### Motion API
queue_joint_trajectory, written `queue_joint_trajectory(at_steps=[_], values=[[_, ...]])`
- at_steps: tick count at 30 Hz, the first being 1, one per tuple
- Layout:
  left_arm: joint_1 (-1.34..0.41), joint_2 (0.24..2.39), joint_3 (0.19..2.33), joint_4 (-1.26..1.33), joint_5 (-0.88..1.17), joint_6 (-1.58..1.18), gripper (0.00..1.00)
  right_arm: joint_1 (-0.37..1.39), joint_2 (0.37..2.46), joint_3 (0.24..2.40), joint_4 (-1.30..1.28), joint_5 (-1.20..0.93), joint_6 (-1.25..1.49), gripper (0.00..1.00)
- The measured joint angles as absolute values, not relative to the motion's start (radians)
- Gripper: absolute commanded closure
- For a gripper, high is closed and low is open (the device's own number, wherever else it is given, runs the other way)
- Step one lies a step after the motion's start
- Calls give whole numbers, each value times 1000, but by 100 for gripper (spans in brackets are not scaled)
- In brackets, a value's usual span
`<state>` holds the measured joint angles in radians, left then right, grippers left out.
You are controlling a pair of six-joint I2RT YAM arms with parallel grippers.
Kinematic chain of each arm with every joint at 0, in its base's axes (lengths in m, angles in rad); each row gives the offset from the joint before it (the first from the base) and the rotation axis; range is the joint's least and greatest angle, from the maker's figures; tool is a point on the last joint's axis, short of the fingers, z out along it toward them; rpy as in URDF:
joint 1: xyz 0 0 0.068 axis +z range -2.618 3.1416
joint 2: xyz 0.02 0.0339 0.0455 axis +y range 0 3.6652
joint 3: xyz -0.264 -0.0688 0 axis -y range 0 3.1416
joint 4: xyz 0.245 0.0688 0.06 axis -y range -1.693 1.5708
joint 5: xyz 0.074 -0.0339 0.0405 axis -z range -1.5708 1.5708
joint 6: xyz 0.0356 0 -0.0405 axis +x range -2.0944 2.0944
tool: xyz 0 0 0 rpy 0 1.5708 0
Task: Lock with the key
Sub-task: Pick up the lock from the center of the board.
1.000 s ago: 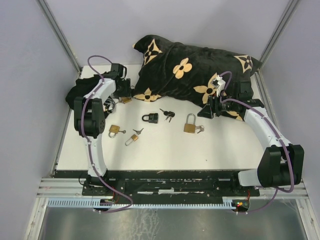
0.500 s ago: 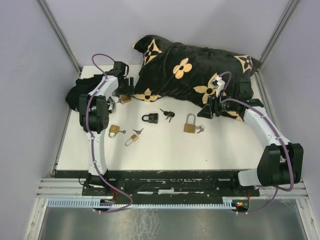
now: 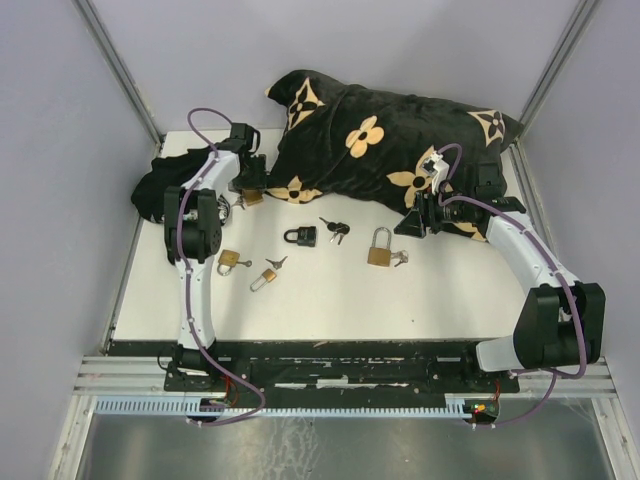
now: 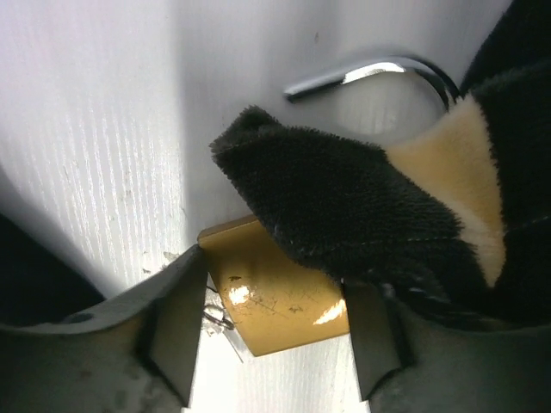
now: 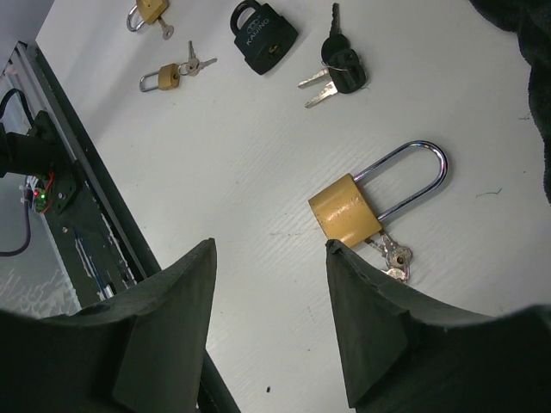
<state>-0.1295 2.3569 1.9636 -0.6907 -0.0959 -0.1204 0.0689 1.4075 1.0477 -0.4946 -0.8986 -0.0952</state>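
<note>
Straddling a small brass padlock [image 4: 275,301] at the far left of the bench [image 3: 330,300], the left fingers [image 4: 164,335] sit close against both its sides; whether they grip it I cannot tell. A black cloth corner [image 4: 344,198] overlaps it. Further right, the right fingers [image 5: 164,327] hang wide and empty above a long-shackled brass padlock [image 5: 344,211] with keys [image 5: 392,256].

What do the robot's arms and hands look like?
The left arm and right arm are white tubes with chunky black joints. A purple cable runs along each. The left hand and right hand each have two thick, dark grey fingers.
</note>
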Motion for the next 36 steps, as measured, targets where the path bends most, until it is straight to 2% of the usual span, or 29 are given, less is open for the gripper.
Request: queue_joint_trajectory(at_steps=[5, 12, 17, 24, 26, 30, 34, 36], values=[[-131, 2334, 1919, -653, -82, -123, 53, 69, 1407, 1048, -495, -900, -95, 38], [-158, 2098, 1536, -527, -44, -162, 73, 67, 1407, 1048, -495, -911, -95, 38], [-203, 1910, 1264, -450, 27, -220, 76, 67, 1407, 1042, -480, -946, -73, 38], [-197, 1816, 1121, -331, 168, -289, 79, 94, 1408, 976, -394, -987, -11, 38], [-191, 1792, 1075, -283, 223, -310, 79, 134, 1417, 956, -340, -989, 20, 36], [-189, 1750, 986, -180, 338, -356, 80, 266, 1475, 922, -149, -970, 112, 22], [-189, 1730, 910, -57, 438, -398, 80, 406, 1598, 949, 47, -874, 240, 23], [-186, 1724, 879, -1, 474, -417, 80, 463, 1705, 1044, 65, -815, 311, 22]])
